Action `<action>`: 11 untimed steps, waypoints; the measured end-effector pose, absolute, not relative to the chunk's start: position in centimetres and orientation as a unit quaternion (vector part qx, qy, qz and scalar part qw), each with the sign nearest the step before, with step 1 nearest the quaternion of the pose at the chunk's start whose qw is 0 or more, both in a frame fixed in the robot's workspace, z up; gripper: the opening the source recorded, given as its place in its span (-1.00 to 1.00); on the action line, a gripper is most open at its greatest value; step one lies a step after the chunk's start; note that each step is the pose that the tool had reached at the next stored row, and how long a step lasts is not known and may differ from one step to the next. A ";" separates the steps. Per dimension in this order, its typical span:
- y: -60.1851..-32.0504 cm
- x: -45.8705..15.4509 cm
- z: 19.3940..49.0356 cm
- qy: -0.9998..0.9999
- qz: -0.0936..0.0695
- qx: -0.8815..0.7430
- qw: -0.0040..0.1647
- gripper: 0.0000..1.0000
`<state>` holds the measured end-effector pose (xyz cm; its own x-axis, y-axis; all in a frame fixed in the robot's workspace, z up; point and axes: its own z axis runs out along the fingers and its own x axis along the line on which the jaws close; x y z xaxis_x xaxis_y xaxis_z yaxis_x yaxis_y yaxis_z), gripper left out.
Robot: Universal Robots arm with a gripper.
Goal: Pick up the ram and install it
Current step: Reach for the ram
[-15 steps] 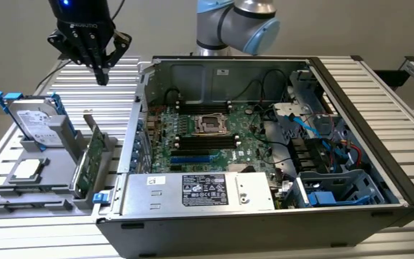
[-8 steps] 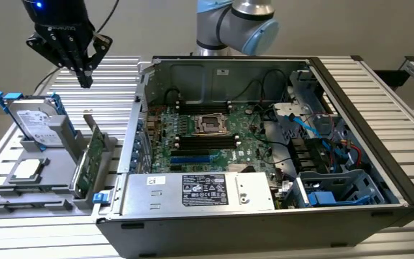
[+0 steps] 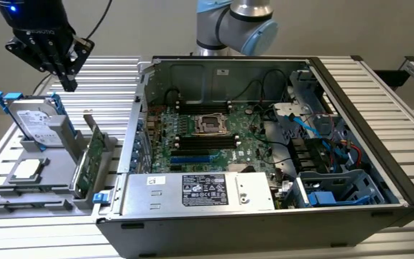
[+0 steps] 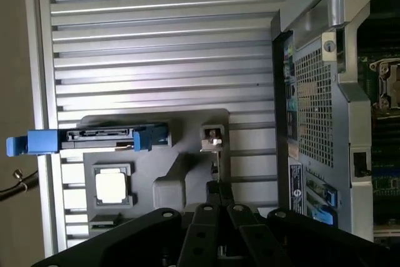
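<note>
My black gripper [image 3: 69, 83] hangs shut and holds nothing, high above the far end of the grey parts holder [image 3: 63, 205] at the exterior view's left. In the wrist view its fingertips [image 4: 215, 187] meet over the holder [image 4: 181, 173], close to the edge-on expansion card [image 4: 214, 145]. I cannot pick out the ram for sure; a thin dark strip [image 4: 106, 220] sits in the holder slot beside the silver processor [image 4: 112, 187]. The open computer case [image 3: 379, 162] lies to the exterior view's right, with its motherboard [image 3: 192, 154] and dark memory slots [image 3: 207, 141] exposed.
The holder also carries a hard drive in a blue caddy [image 3: 38, 121], the tall green expansion card [image 3: 88, 162] and the processor [image 3: 27, 170]. A power supply [image 3: 200, 191] and cables [image 3: 301, 121] fill the case's near and right side. Everything rests on a slatted metal table [image 3: 106, 81].
</note>
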<state>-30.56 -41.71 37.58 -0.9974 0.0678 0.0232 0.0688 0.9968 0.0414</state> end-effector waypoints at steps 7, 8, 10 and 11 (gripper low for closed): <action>-42.9 -31.5 37.3 -0.999 -0.021 -0.028 0.011 -0.79; -43.0 -31.7 37.3 -0.999 -0.021 -0.028 0.011 -0.79; -43.3 -31.9 37.1 -0.999 -0.021 -0.026 0.011 -0.79; -43.5 -32.1 37.0 -0.999 -0.021 -0.026 0.011 -0.79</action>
<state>-32.07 -43.48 37.04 -0.9984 0.0506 0.0234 0.0516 0.9978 0.0423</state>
